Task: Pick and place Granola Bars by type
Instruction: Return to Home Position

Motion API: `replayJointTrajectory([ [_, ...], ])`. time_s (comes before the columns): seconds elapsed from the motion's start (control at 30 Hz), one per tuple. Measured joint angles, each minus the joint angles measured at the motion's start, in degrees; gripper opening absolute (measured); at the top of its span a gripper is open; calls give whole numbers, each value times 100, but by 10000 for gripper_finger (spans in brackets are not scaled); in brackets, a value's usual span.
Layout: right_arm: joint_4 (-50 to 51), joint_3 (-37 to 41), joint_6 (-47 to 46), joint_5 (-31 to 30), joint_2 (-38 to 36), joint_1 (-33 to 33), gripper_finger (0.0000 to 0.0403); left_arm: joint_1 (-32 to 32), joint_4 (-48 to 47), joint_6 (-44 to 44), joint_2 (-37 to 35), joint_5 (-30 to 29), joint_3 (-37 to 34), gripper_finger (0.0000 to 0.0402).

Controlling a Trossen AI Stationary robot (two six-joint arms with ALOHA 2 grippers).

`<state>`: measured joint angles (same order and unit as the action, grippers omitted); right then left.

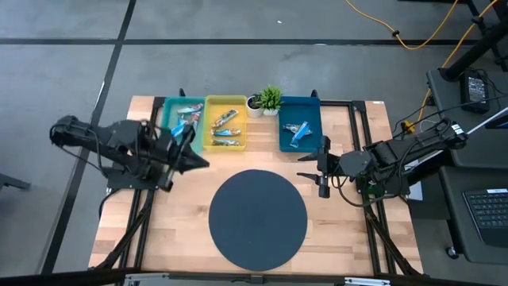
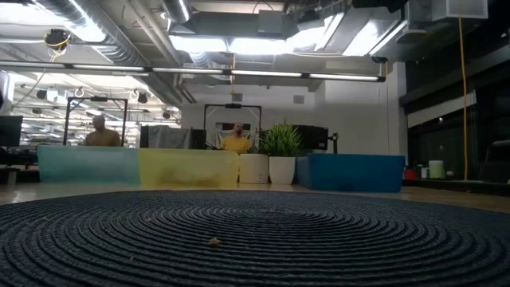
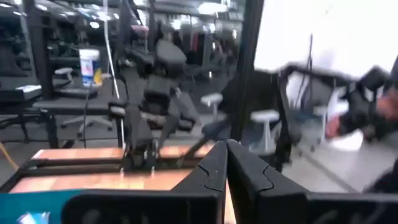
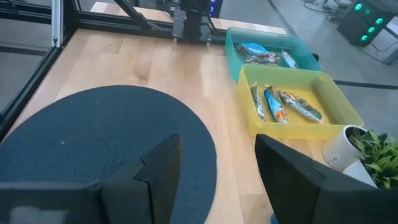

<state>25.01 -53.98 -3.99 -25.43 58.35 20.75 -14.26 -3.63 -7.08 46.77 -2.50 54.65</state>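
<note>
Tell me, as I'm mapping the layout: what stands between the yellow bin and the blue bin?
A white pot and a potted green plant stand there, shown in the high view.

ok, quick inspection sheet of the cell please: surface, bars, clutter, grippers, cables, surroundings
Surface: wooden table with a round dark mat in the middle; no bars on it.
Job's things: granola bars lie in the teal bin, yellow bin and blue bin; none loose on the table.
Clutter: potted plant between yellow and blue bins.
Grippers: left gripper shut, empty, near the teal bin; right gripper open, empty, beside the mat.
Cables: yellow cable on the floor; black cables along the right arm.
Surroundings: people far behind the table; keyboard at the right.
</note>
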Motion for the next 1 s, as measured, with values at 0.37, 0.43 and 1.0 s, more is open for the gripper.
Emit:
replayJointTrajectory([
  [0.37, 7, 0, -283, -4, 0, 0, 206, -237, -1626, 269, -1557, -1404, -126, 2],
  [0.43, 9, 0, -375, -3, 0, 0, 206, -233, -1590, 240, -2235, -1677, -422, 3],
  [1.0, -28, 0, -797, -88, 15, -17, 206, 135, 4058, -36, -4261, -2304, -5248, 3],
])
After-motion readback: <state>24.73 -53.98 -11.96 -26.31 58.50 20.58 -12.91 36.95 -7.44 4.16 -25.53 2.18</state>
